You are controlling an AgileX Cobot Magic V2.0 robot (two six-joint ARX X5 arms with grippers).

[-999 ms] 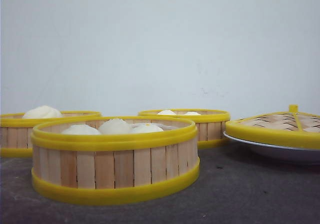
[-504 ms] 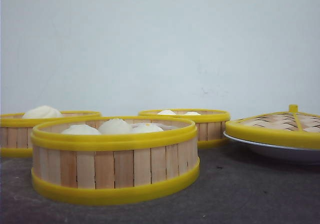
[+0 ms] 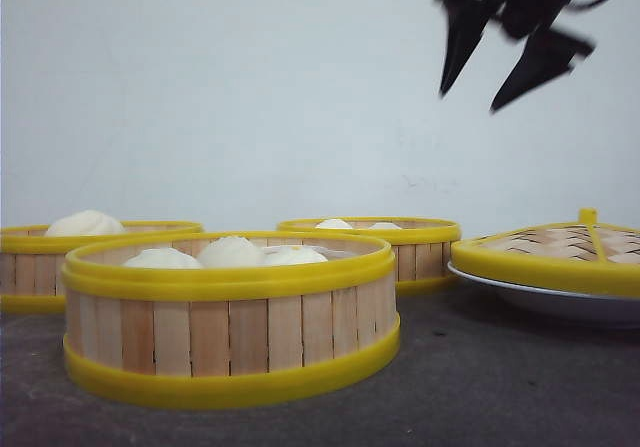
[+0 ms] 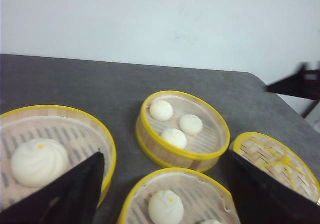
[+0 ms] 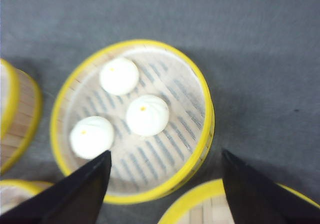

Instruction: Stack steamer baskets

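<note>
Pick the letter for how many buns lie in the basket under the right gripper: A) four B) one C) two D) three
D, the right wrist view shows three white buns on the slatted floor of the steamer basket below the open right gripper.

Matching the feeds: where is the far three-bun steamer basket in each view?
Front: far steamer basket, back centre, behind the near basket.
Left wrist: middle of the picture.
Right wrist: fills the centre.
Shared landmark: its three buns.
</note>
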